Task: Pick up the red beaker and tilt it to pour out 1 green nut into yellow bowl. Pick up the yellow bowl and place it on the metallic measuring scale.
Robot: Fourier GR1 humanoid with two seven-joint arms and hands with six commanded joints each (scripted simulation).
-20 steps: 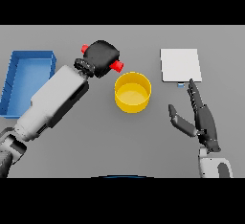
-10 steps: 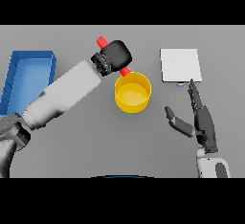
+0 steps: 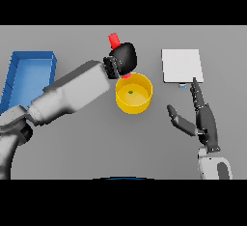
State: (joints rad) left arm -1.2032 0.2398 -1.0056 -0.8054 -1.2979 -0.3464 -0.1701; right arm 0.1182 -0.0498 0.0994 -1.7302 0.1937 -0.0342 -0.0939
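Note:
My left hand (image 3: 124, 57) is shut on the red beaker (image 3: 114, 40), holding it tilted just above the far left rim of the yellow bowl (image 3: 135, 103). Most of the beaker is hidden by the hand; red shows above it and at the bowl's rim. A small green nut (image 3: 130, 92) lies inside the bowl. The metallic measuring scale (image 3: 181, 65) is a pale square plate to the bowl's right and slightly farther away. My right hand (image 3: 204, 119) stands open to the right of the bowl, its fingers pointing toward the scale's near edge.
A blue open tray (image 3: 30, 73) sits at the left side of the grey table, partly behind my left arm. My left forearm crosses the table from lower left to the bowl.
My left hand has carried the beaker rightward and tilted it over the bowl's rim. A green nut now lies in the bowl. The right hand has barely moved.

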